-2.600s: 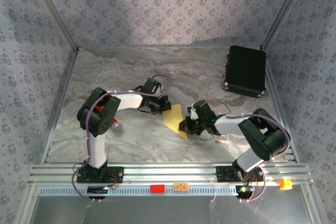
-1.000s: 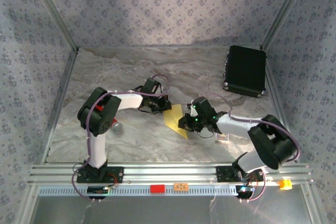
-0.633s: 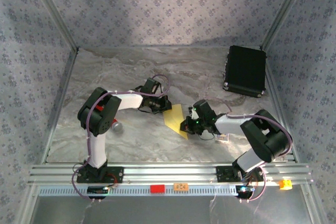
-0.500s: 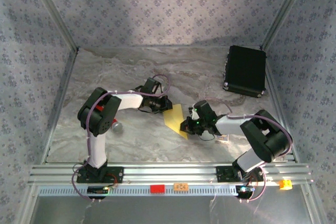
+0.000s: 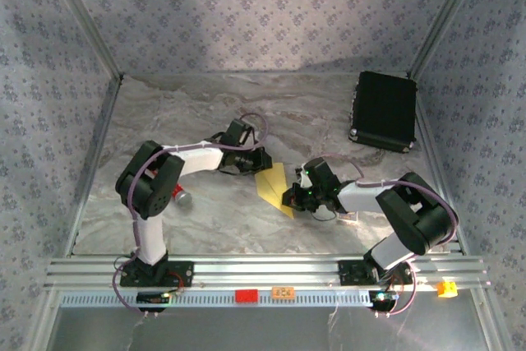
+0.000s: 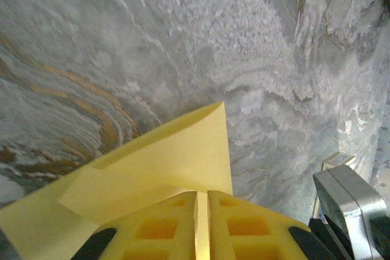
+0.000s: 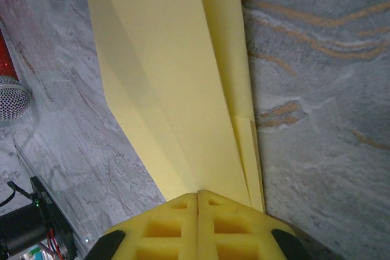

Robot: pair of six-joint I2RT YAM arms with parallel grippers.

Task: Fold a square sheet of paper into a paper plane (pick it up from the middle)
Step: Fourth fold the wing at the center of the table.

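Yellow sheet of paper (image 5: 273,187), already folded into a long narrow wedge w/ stacked flaps, lies flat on the marble-look table (image 5: 205,113), approx mid-table, btw the two arms. It's thin, light, floppy stuff. The creases should give it some stiffness lengthwise, but it'll likely buckle or tear if its two ends get pulled out of line, and it'll prob. skate on the smooth top. Left jaws are at its far end: the wrist view has the yellow pads (image 6: 155,226) slightly apart, w/ the sheet (image 6: 177,156) running straight in, so I read them as closing on that edge. Right jaws are at the near end, closed tight. In the right wrist view the folded layers (image 7: 177,89) taper into the seam btw the pads (image 7: 237,226), so that looks like a grip on the paper. Best hold, imo, is along the centre crease, where the layers stack and it's stiffest, not on a single loose flap, which would just peel open. Light squeeze only, and lift both ends together. A black case (image 5: 384,110) sits well apart at the far right, and a red-handled tool (image 5: 182,197) lies beside the left arm, both clear of the work.
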